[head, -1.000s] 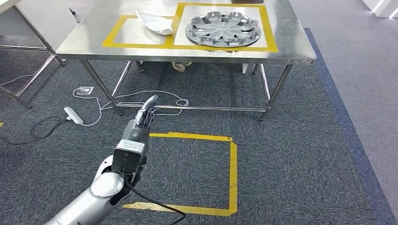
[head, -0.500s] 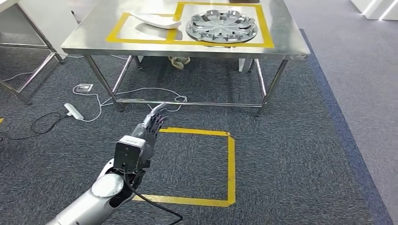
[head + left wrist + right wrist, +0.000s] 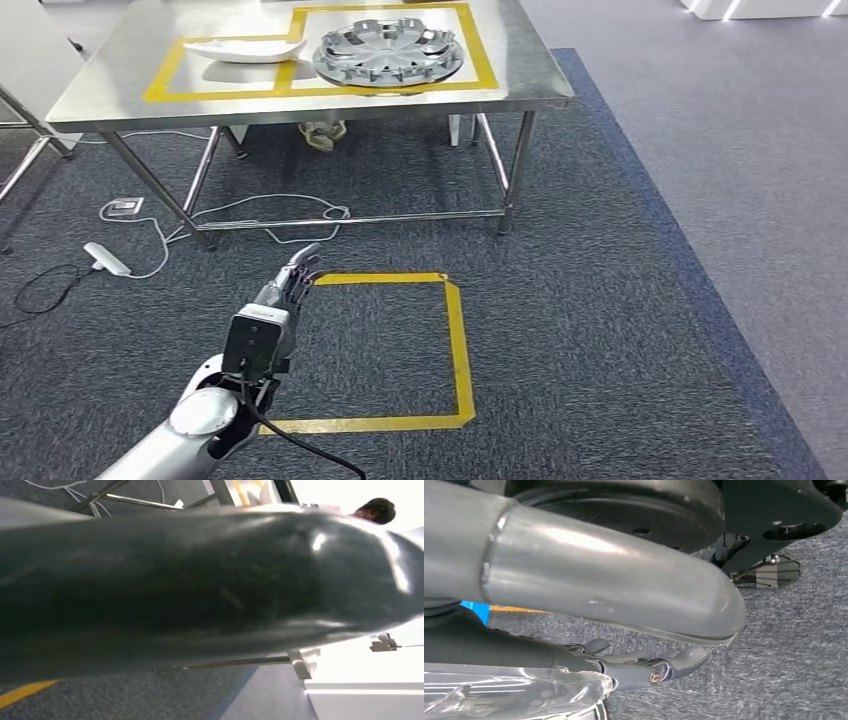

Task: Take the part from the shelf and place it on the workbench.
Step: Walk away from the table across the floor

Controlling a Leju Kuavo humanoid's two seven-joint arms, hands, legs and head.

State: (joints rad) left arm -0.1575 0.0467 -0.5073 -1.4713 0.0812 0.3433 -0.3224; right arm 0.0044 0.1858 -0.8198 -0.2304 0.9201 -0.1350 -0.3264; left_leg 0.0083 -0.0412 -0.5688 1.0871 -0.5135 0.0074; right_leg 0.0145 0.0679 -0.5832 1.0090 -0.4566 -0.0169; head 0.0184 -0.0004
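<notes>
The steel workbench (image 3: 520, 85) stands at the top of the head view, marked with yellow tape outlines. A white curved part (image 3: 245, 50) lies in the left outline and a silver hubcap (image 3: 390, 55) in the right one. My left hand (image 3: 285, 292) hangs low over the carpet, well short of the bench, with its fingers stretched forward and nothing in them. In the left wrist view a dark blurred part of that hand (image 3: 200, 590) sits close to the lens. My right hand (image 3: 649, 667) hangs above the carpet with its fingers loosely extended and nothing seen in them.
A yellow tape square (image 3: 457, 340) marks the carpet in front of me. White cables and a power strip (image 3: 105, 258) lie on the floor by the bench's left legs. Another table's leg (image 3: 20, 170) shows at the far left. Lighter floor (image 3: 760, 150) runs along the right.
The camera has moved: the bench has slid left and up in the picture. My left arm has sunk a little and its hand keeps the same empty, stretched pose.
</notes>
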